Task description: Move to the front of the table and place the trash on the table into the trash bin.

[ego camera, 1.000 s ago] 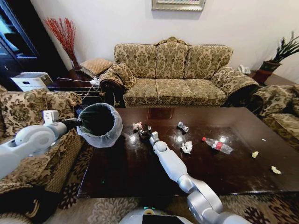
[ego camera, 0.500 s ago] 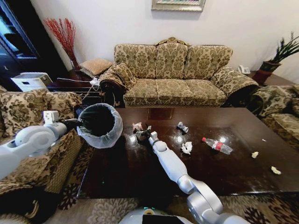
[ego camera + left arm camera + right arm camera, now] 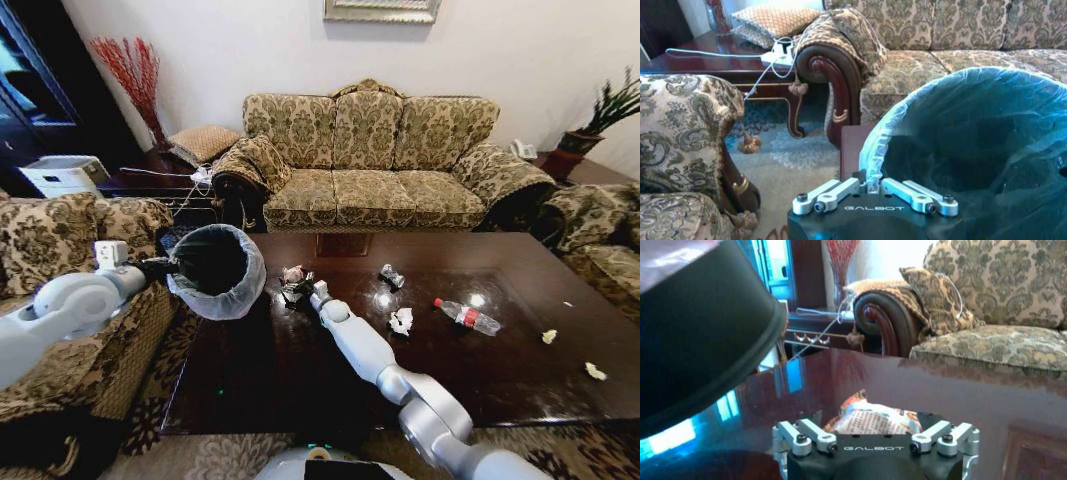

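Right gripper is open at a crumpled wrapper on the table; left gripper clamps the trash bin rim.

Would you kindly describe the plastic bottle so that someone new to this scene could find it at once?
Start at the table, the long dark glossy one in front of the sofa. On its right half, past the crumpled white paper wad, lies the plastic bottle on its side. It is the only clear piece of trash, with a red label.
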Tool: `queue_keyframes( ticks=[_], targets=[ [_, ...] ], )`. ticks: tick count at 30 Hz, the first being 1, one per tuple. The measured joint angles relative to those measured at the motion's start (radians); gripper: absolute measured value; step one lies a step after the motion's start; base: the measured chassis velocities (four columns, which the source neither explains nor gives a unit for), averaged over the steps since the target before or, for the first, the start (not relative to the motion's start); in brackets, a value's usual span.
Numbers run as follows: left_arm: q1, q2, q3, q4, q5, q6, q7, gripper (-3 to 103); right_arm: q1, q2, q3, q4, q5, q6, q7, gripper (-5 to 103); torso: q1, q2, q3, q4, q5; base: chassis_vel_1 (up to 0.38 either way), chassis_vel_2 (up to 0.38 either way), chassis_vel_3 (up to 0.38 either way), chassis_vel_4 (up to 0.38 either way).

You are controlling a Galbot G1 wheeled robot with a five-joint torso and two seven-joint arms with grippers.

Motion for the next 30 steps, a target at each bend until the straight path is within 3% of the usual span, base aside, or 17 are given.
queue_keyframes(
  ticks=[2, 4, 7, 11, 13, 21, 30],
  targets=[
    [0.002, -0.004, 0.000, 0.000, 0.000, -0.005, 0.000, 0, 0.004, 0.000, 0.000, -0.007, 0.004, -0.031, -0.006, 79, 0.000, 0.000, 0.000, -0.0001, 0.0000, 0.000, 0.000, 0.000, 0.000],
    [0.002, -0.004, 0.001, 0.000, 0.000, -0.006, 0.000, 0, 0.006, 0.000, 0.000, -0.010, 0.006, -0.039, -0.012, 79, 0.000, 0.000, 0.000, -0.0001, 0.0000, 0.000, 0.000, 0.000, 0.000],
    [0.002, -0.001, 0.001, -0.002, -0.002, -0.009, 0.001, 0, 0.015, 0.000, 0.001, -0.024, 0.030, -0.069, -0.023, 62, 0.000, 0.000, 0.000, -0.0001, 0.0001, 0.000, 0.000, 0.000, 0.000],
    [0.002, 0.001, 0.000, -0.002, -0.004, -0.009, 0.001, 0, 0.012, 0.000, 0.004, -0.019, 0.037, -0.078, -0.023, 52, 0.000, 0.000, 0.000, -0.0003, 0.0000, 0.000, 0.000, 0.000, 0.000],
    [0.002, 0.002, -0.002, 0.001, -0.005, -0.009, 0.001, 0, 0.002, 0.000, 0.009, -0.009, 0.037, -0.080, -0.019, 41, 0.000, 0.000, 0.000, -0.0003, 0.0001, 0.000, 0.000, 0.000, 0.000],
    [0.002, -0.004, -0.001, -0.002, -0.005, -0.011, 0.001, 0, -0.035, 0.001, 0.049, 0.013, 0.009, -0.080, 0.005, 22, 0.000, 0.000, 0.000, 0.0001, 0.0004, 0.000, 0.000, 0.000, 0.000],
    [-0.003, -0.005, -0.009, 0.022, -0.004, -0.012, 0.000, 0, -0.129, -0.001, 0.141, 0.161, -0.096, -0.009, 0.043, 3, 0.001, 0.000, 0.001, -0.0004, -0.0006, 0.000, 0.000, 0.000, 0.000]
  ],
)
